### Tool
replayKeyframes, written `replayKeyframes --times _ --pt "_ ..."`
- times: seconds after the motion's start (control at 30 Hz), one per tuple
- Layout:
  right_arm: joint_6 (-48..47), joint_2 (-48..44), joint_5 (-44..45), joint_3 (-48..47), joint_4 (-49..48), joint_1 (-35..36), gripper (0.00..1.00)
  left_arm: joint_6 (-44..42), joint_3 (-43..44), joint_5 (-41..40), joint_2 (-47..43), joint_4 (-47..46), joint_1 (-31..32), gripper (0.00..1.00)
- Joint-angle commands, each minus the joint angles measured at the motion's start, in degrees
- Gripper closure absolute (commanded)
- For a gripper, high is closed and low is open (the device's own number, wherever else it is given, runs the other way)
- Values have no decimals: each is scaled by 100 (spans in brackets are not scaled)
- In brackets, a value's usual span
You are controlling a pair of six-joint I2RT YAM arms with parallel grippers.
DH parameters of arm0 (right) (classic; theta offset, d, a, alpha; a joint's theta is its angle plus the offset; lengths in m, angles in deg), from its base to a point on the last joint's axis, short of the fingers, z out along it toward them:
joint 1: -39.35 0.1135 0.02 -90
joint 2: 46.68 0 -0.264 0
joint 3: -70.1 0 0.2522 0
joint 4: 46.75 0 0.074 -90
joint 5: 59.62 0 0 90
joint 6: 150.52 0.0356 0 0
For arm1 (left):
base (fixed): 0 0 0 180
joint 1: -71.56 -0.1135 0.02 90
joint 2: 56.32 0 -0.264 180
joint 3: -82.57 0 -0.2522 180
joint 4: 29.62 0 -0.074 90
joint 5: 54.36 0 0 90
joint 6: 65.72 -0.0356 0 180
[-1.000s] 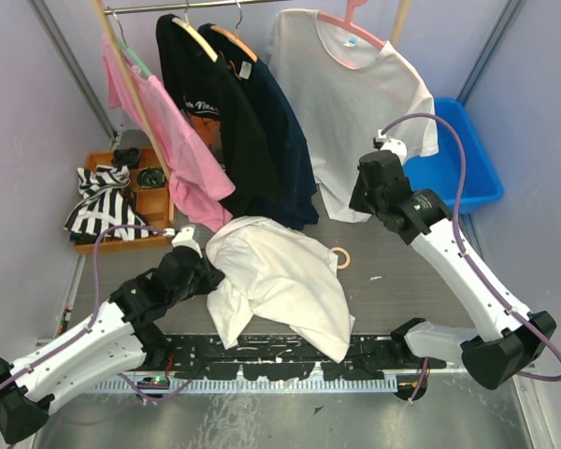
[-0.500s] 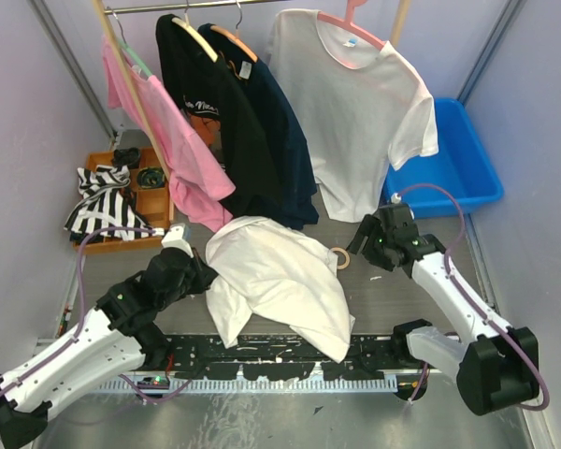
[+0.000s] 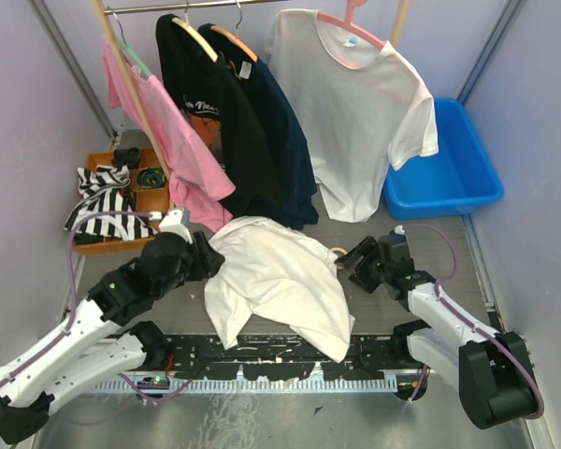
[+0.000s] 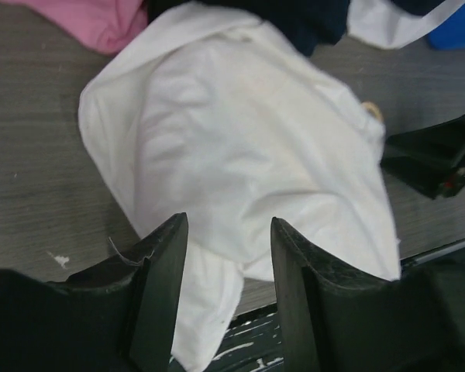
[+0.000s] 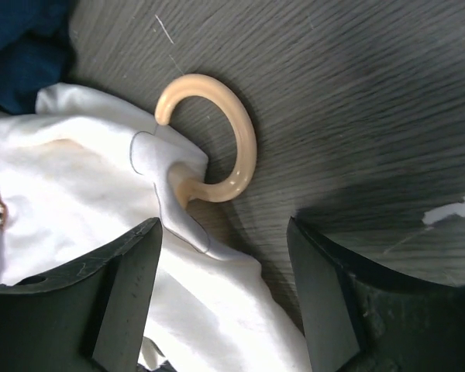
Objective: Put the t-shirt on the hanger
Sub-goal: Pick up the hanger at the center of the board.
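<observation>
Right now the t-shirt (image 3: 276,281) lies in a crumpled heap mid-table (image 5: 372,77), between the 2 arms, not hung up. It's soft white cotton, loose folds, w/ one hem trailing toward the near edge. The hanger (image 5: 236,147) looks buried inside it. Only a smooth, pale tan curved hook pokes out on the shirt's right side, flat on the grey wood-grain top. Its arms are hidden, so can't tell how well they sit in the shoulders.

The right gripper (image 5: 225,225) hovers just over that hook, jaws apart, nothing held; prob. lined up to pinch the hook. The left gripper (image 4: 227,225) is at the shirt's left edge, jaws spread too, cloth below them but not clamped; likely placed to tug fabric over the hanger end.

Further back is a rail (image 3: 168,7) w/ a pink tee (image 3: 173,140), dark tops (image 3: 243,122) and a white tee (image 3: 355,122). A blue bin (image 3: 486,187) is at right, an orange tray (image 3: 154,201) at left.
</observation>
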Motion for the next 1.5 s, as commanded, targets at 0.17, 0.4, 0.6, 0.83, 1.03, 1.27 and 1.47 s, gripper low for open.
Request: replayKeyframes --times 0.17,0.4,0.6,0.83,1.03,1.27,1.47 --pt "1060 128 70 775 -1628 -4 33 -467 1418 414 1664 -1206 -4 51" --pt "1466 47 377 1203 -1903 20 37 -562 1400 762 3453 -2642 157 58" --pt "1669 235 858 1299 -2107 91 39 -538 1194 631 4720 -3040 195 66" --pt "1700 889 1067 1423 -2910 168 43 -259 494 657 5468 -3492 334 76" --pt "1582 1434 1257 1436 -3806 455 47 -174 250 653 5862 -3684 387 78" --pt "1309 1622 1266 1202 -3961 595 69 -220 238 582 5850 -3642 388 79" --pt "646 8 1874 734 -2179 739 78 -249 157 524 5490 -3449 384 79"
